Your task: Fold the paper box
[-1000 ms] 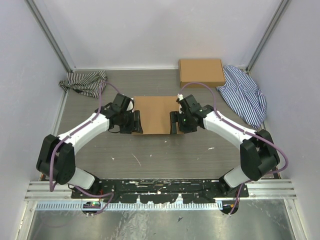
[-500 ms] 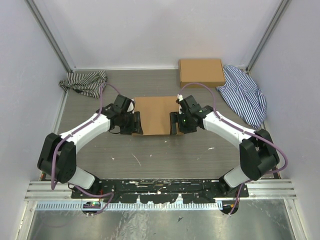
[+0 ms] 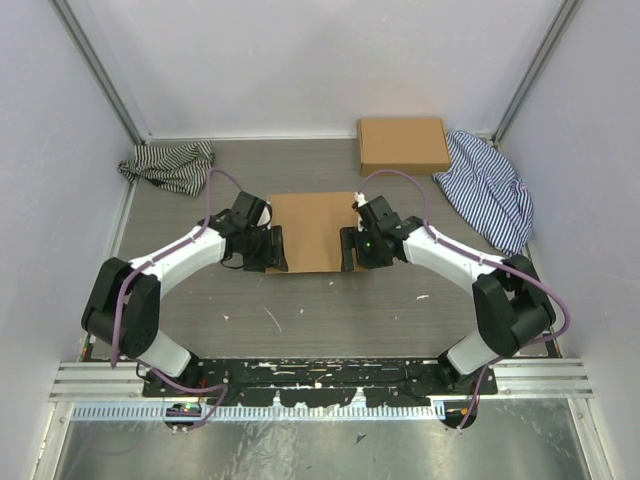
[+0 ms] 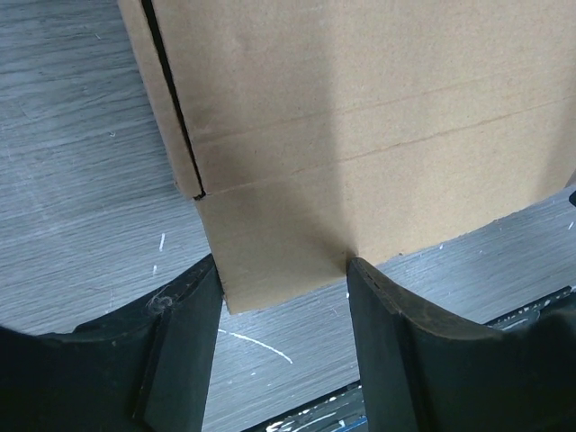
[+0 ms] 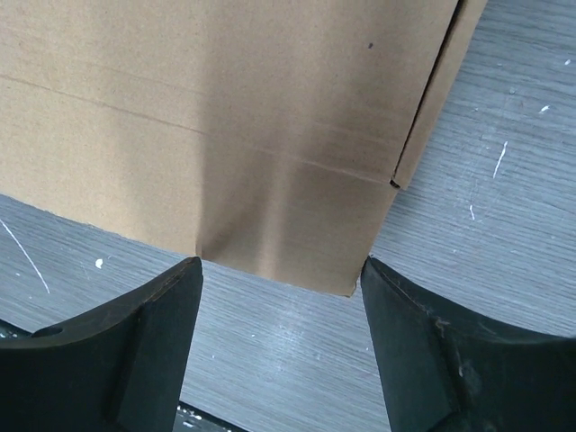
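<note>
The paper box (image 3: 312, 230) lies flat and not yet closed as a brown rectangle in the middle of the table. My left gripper (image 3: 272, 248) stands open at its near left corner. My right gripper (image 3: 348, 247) stands open at its near right corner. In the left wrist view the box (image 4: 360, 117) shows a slit down its side, and its near corner reaches between the fingertips of the left gripper (image 4: 281, 270). The right wrist view has the box (image 5: 225, 117) with its near corner just in front of the right gripper (image 5: 281, 266). Neither gripper pinches the cardboard.
A second, ready-made brown box (image 3: 403, 145) sits at the back right. A dark striped cloth (image 3: 168, 163) lies bunched at the back left, and a blue striped cloth (image 3: 490, 188) lies along the right wall. Walls close in on three sides.
The left arm has swung its elbow inward and its gripper has sunk a little. The right arm has shifted slightly too. Both grippers stay open at the near corners.
</note>
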`<move>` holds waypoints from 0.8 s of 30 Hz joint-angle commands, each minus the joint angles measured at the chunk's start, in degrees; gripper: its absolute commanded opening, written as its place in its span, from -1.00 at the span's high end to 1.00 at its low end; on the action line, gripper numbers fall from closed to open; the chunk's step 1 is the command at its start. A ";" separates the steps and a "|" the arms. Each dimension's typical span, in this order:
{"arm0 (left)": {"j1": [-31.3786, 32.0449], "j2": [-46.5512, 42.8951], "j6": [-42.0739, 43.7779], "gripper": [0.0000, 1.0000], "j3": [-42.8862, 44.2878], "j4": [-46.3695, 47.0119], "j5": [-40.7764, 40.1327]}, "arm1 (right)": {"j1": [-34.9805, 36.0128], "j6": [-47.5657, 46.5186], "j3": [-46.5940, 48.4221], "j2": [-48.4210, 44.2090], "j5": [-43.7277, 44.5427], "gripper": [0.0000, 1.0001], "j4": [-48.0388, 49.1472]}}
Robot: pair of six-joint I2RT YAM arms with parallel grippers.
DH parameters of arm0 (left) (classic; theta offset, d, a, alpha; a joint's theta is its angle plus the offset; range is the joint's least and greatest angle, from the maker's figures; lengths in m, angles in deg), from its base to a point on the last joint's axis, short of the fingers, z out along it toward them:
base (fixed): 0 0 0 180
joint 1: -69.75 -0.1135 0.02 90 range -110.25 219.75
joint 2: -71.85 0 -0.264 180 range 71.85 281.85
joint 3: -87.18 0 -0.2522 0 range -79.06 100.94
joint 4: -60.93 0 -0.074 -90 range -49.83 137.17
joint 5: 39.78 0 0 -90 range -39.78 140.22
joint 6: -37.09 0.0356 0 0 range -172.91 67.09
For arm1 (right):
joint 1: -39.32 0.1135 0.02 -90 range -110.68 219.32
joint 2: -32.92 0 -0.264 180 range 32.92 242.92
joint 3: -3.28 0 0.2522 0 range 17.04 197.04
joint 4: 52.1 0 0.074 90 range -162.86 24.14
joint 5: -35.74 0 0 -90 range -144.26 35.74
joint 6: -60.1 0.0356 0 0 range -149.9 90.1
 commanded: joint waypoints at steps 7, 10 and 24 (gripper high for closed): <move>0.38 3.89 0.40 -0.22 -1.80 4.52 -0.63 | 0.51 -0.71 -3.40 1.05 1.50 -0.52 9.64; 0.38 4.01 0.50 -0.21 -2.61 4.82 -3.07 | 0.53 -0.81 -4.13 0.88 3.40 -0.55 9.90; 0.39 -3.45 0.46 -0.28 -0.84 0.34 -5.14 | 0.80 -1.21 0.40 -6.29 -0.35 -0.60 5.08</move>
